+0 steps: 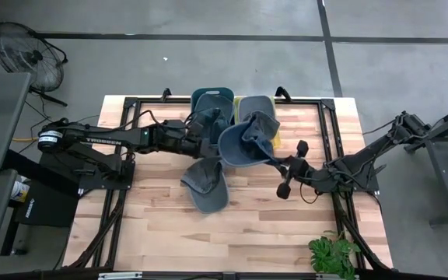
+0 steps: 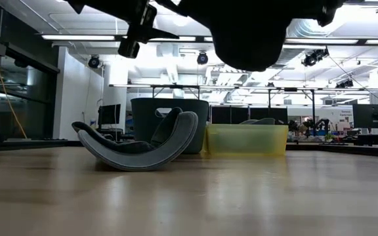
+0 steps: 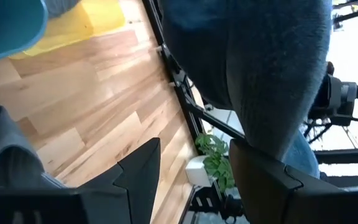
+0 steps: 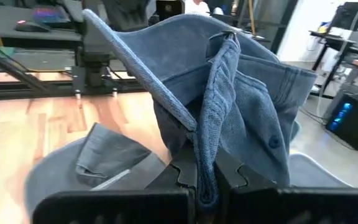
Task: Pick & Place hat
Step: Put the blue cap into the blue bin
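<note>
A blue denim cap (image 1: 239, 140) hangs lifted above the table's middle, held by my right gripper (image 1: 274, 158), which is shut on it. The cap also shows in the right wrist view (image 4: 253, 118) and as a dark shape at the top of the low view (image 2: 248, 33). My left gripper (image 3: 191, 180) is open right beside the cap's left side (image 3: 260, 68). I cannot tell whether its finger touches the cloth. A second, grey-blue cap (image 1: 206, 187) lies upside down on the wood, resting on its crown (image 2: 136, 149). My right gripper pinches a folded edge of the blue cap's cloth (image 4: 207, 155) between its two fingers, several layers thick. The fingers come roughly level from the table's right side. The cap is lifted clear of the table, its brim (image 4: 129, 56) sticking out away from the gripper.
A teal bin (image 1: 212, 101) and a yellow bin (image 1: 257, 105) stand side by side at the far edge. A small potted plant (image 1: 333, 255) stands at the near right corner. Bare wood lies along the near half of the table (image 1: 169, 233).
</note>
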You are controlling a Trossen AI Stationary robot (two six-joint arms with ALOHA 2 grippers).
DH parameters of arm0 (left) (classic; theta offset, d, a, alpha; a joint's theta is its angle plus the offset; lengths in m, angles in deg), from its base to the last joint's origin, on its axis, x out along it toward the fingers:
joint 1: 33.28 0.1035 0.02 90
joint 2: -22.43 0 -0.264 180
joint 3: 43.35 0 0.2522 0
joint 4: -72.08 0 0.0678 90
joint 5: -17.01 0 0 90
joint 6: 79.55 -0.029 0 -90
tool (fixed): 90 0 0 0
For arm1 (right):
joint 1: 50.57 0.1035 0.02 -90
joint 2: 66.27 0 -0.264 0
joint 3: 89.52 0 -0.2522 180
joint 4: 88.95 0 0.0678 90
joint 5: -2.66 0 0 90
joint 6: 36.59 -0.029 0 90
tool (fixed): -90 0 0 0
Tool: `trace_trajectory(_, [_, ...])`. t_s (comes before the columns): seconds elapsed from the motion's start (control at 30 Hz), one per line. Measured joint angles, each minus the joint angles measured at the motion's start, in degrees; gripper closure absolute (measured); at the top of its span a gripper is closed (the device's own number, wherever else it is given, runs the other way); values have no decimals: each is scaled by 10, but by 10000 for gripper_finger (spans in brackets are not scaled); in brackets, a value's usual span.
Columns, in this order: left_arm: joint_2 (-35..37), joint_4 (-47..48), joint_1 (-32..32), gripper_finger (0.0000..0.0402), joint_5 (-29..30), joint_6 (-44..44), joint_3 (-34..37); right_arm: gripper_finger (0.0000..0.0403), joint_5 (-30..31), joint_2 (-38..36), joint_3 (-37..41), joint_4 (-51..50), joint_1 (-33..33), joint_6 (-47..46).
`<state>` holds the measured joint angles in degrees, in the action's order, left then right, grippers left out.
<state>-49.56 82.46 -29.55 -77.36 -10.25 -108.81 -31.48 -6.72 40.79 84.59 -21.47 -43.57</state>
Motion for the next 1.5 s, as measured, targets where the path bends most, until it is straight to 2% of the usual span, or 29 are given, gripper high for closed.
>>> trace_trajectory(0.3, [0, 0, 0, 211, 32, 0, 0, 400, 69, 0, 0, -10, 0, 0])
trace_trajectory(0.6, [0, -9, 0, 211, 61, 7, 0, 400, 87, 0, 0, -15, 0, 0])
trace_trajectory(0.83, [0, -36, 0, 211, 92, 15, 0, 400, 76, 0, 0, -28, -6, -5])
trace_trajectory(1.23, [-14, -21, 0, 211, 95, 16, 1, 400, 16, 0, 0, -25, -48, -20])
trace_trajectory(1.5, [-24, -45, 0, 211, 107, 25, 0, 400, -21, 0, 0, -10, -59, -17])
